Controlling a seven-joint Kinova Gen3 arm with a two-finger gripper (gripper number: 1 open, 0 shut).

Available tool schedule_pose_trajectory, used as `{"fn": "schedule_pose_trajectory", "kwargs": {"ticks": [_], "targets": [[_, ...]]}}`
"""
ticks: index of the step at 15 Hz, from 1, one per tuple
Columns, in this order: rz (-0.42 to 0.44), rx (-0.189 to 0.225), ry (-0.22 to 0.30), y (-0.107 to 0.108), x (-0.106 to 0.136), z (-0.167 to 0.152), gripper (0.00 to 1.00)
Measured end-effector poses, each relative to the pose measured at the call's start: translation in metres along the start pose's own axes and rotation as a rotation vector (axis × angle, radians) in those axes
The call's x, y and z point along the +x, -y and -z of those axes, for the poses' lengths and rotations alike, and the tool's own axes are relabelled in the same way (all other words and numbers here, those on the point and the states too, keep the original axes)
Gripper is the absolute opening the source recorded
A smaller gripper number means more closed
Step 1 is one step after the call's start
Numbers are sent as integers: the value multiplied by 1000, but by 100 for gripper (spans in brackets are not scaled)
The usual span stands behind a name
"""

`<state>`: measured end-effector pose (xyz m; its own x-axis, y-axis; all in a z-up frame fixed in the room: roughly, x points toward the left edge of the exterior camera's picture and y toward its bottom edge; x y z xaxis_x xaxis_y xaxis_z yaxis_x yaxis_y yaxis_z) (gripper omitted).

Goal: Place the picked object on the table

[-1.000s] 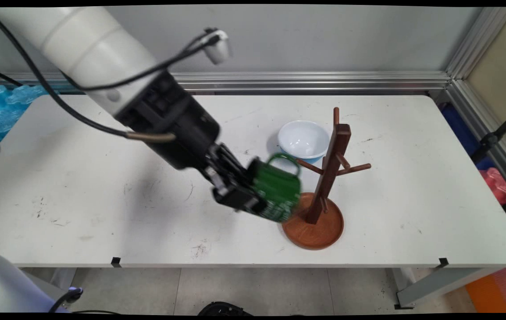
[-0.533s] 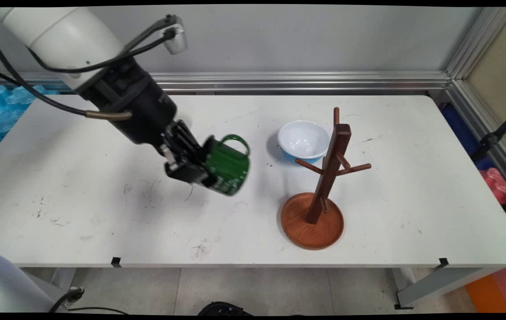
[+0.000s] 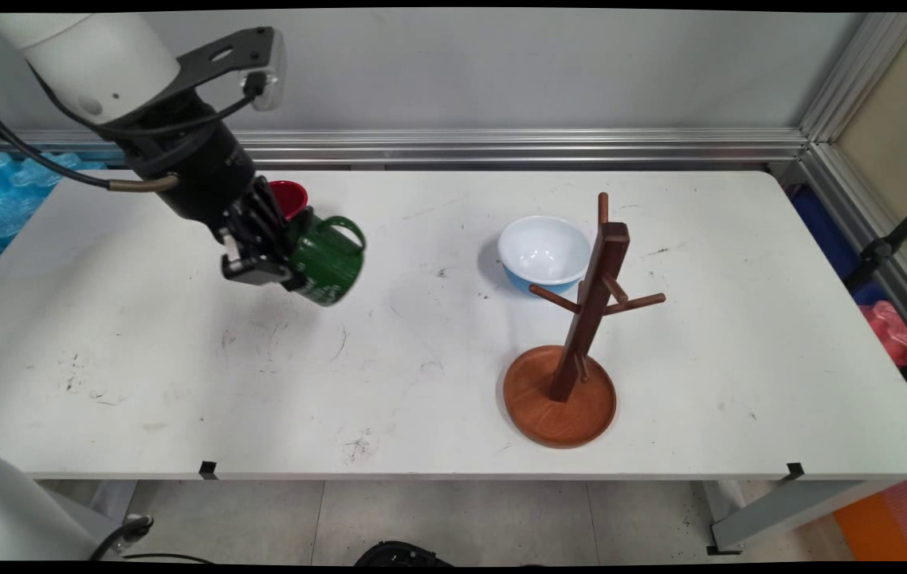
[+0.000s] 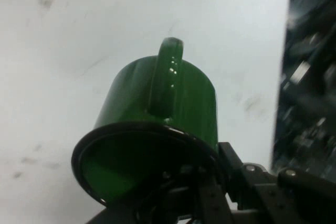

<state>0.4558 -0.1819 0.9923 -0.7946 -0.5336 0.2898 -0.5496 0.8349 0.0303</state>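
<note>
1. Gripper (image 3: pixel 282 259) grips a green mug (image 3: pixel 326 259) by its rim, fingers clamped on the wall near the mouth; mug is off the table, tilted on its side.
2. Mug's mouth faces the gripper and its base points away to the picture's right; handle (image 3: pixel 344 227) sits on top.
3. Hand view: mug (image 4: pixel 157 124) fills the centre, dark rim (image 4: pixel 84 148) nearest the camera, handle (image 4: pixel 167 74) upward, white table below it.
4. Mug hangs over the table's (image 3: pixel 182 383) left rear part, well apart from the rack.
5. Red cup (image 3: pixel 288 198) stands just behind the gripper, partly hidden by it; contact cannot be told.
6. Wooden mug tree (image 3: pixel 590 295) stands upright on its round brown base (image 3: pixel 559 406) at centre-right, pegs bare.
7. White bowl with blue outside (image 3: pixel 543 251) sits just behind the mug tree, to its left, open side up.
8. Black cables (image 3: pixel 39 151) hang from the arm at upper left.
</note>
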Motion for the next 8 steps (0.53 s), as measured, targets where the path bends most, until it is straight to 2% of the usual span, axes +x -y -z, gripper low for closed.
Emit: {"fn": "schedule_pose_trajectory", "kwargs": {"ticks": [3, 8], "targets": [[-94, 43, 78, 10, -6, -7, 0], [-261, 82, 192, 26, -13, -30, 0]]}}
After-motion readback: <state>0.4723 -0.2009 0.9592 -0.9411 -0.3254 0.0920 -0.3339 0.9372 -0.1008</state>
